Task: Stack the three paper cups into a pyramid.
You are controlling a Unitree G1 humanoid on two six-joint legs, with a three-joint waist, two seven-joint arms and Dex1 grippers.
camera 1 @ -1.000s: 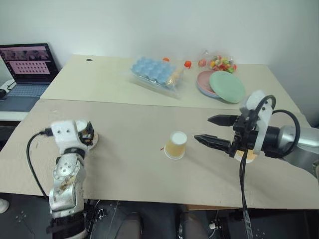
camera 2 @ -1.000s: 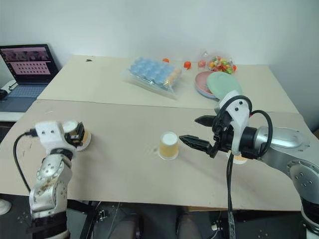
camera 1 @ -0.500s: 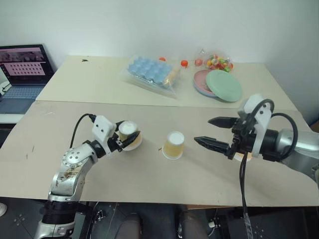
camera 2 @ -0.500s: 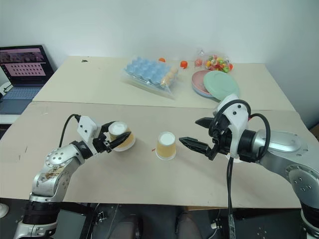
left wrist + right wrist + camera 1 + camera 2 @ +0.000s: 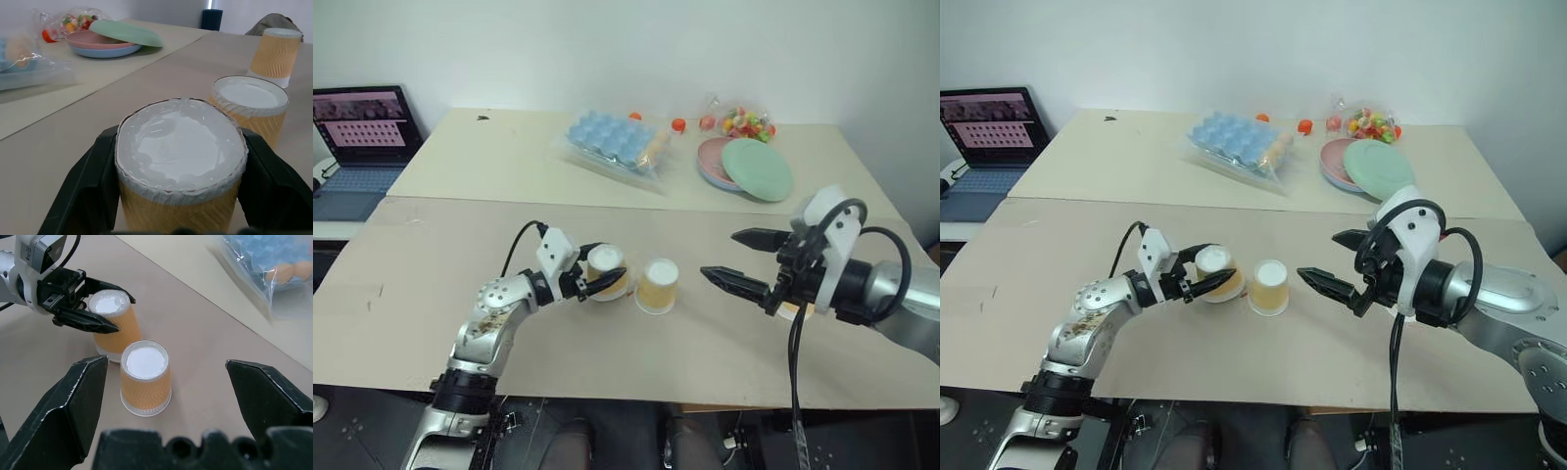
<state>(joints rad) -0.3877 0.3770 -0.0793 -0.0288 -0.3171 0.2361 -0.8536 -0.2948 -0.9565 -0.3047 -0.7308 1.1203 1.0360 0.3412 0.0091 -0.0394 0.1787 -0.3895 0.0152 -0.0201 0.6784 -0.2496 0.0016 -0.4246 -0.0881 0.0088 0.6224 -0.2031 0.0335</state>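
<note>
Head view: we see the left arm bent inward over the table (image 5: 431,323), its forearm pointing level toward the centre. The left gripper (image 5: 604,278) is clamped on a cup (image 5: 607,271), inverted, base up. This held cup sits just beside a second cup (image 5: 657,286), which stands inverted on the table near the middle. The right arm reaches in from the right, the right gripper (image 5: 736,260) level, pointing at the middle cup, its two fingers spread wide with nothing between them. A third cup (image 5: 797,310) is partly hidden behind the right gripper body. Bare tabletop lies between the middle cup and the right fingertips, and along the near edge.

Left wrist view: we note the held cup's white base between both black fingers (image 5: 83,191), fingers pressed against its sides. The middle cup is just beyond, the third cup (image 5: 274,56) farther off.

Right wrist view: both cups stand side by side, close, ahead of the spread fingers (image 5: 73,406); open surface surrounds them.
</note>
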